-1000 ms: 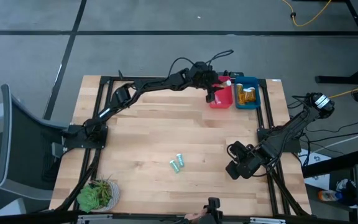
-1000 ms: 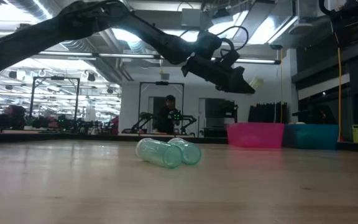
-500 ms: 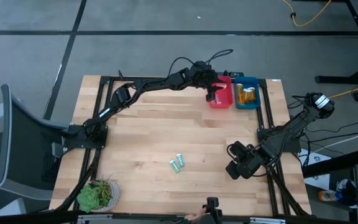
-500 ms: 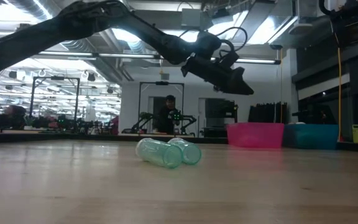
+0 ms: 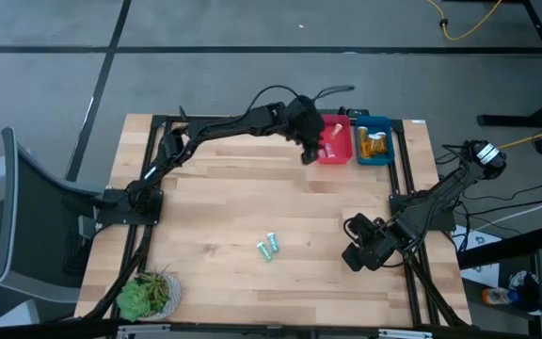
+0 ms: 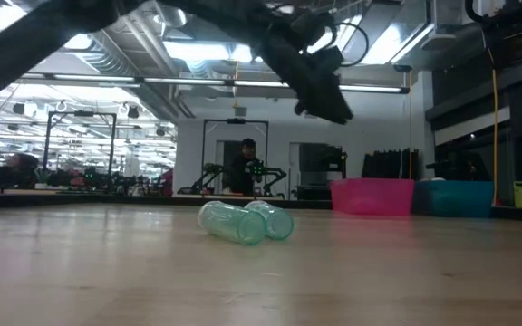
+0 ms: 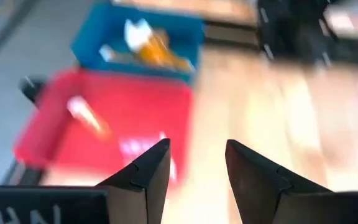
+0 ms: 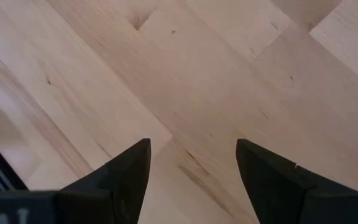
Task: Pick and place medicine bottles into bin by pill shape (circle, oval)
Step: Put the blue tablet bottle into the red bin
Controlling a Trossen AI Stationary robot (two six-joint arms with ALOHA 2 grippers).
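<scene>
Two teal medicine bottles lie side by side on their sides in the middle of the wooden table; the low view shows them too. My left gripper hangs open and empty above the table, just left of the red bin. In the left wrist view the gap between its fingers is to the right of that bin, where a pale bottle lies. The blue bin holds orange bottles. My right gripper waits open over bare wood at the right.
The red bin and the blue bin stand side by side at the table's far right. A potted green plant sits at the near left corner. Bare wood lies around the two teal bottles. A person stands in the room beyond.
A pale bottle showed at my left gripper's fingertips over the red bin a second ago; half a second ago it was gone from them. The gripper has since swung from over the bin toward the table's left and a little toward the near edge.
</scene>
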